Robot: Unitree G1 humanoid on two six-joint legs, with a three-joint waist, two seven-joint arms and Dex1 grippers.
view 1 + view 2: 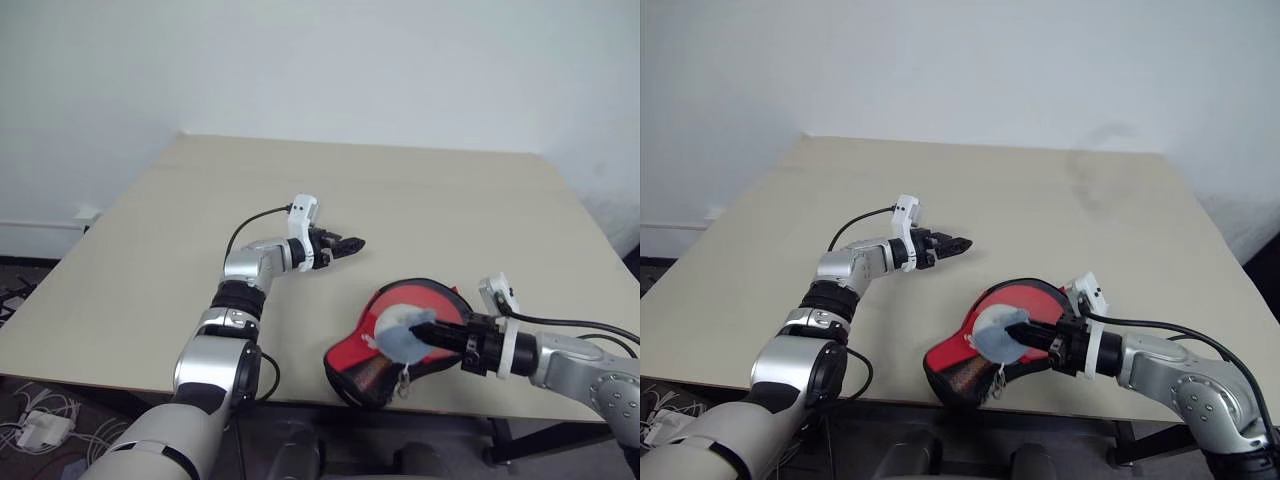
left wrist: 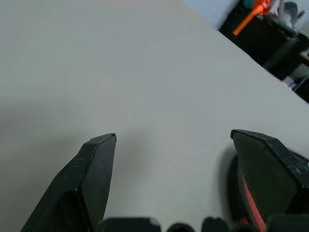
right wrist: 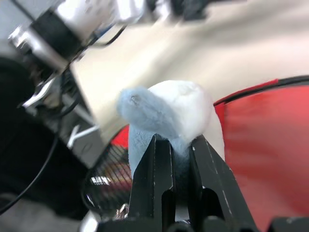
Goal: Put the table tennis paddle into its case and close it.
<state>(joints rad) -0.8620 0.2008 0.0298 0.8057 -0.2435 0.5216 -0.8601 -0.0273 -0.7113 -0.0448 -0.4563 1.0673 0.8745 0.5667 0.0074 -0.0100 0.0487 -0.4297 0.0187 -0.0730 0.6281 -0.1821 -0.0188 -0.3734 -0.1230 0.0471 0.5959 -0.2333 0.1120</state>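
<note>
Item: the case (image 1: 410,335), red and black, held in the air by the right gripper over the near edge of the surface (image 1: 330,190), narrow end toward the robot. Paddle not discernible; cannot tell if it is already inside.

Right gripper (image 3: 179,145): narrow, pinching a pale blue-white soft tab (image 3: 164,111) directly over the case's red panel.

Left gripper (image 1: 352,243): wide, holding nothing, beyond the case and apart from it.

Handling, as judged: draw the tab steadily along the case's rim; bring the left gripper over to steady the case so it does not swing.
</note>
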